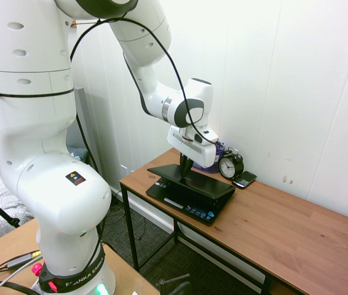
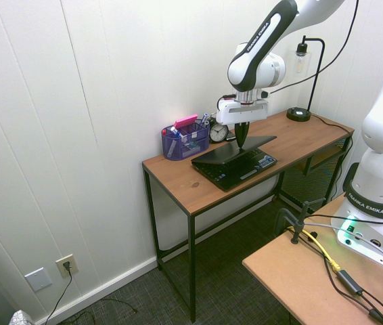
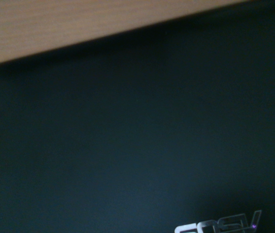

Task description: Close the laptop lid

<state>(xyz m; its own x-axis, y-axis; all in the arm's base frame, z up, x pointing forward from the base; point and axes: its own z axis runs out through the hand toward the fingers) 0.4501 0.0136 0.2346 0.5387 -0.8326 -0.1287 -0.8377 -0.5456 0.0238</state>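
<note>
Thin matte black laptop lid [image 1: 192, 179] is nearly down, tilted at a shallow angle over the keyboard base of the small black netbook [image 1: 185, 203], w/ a wedge gap left along the front. Netbook sits near the front edge of the wooden desk w/ black metal legs [image 2: 178, 186], toward the left end.

White arm's dark two-finger gripper [image 1: 185, 168] points straight down, tips touching the lid's outer face; fingers look pressed together, holding nothing.

Wrist view: mostly lid surface, silver logo [image 3: 217, 225] partly visible, strip of wood desk beyond.

Along back edge by the wall: small black alarm clock [image 1: 230, 165], small black phone [image 1: 245, 179] just beside it, blue mesh organiser w/ pens [image 2: 185, 140] toward the far end.
</note>
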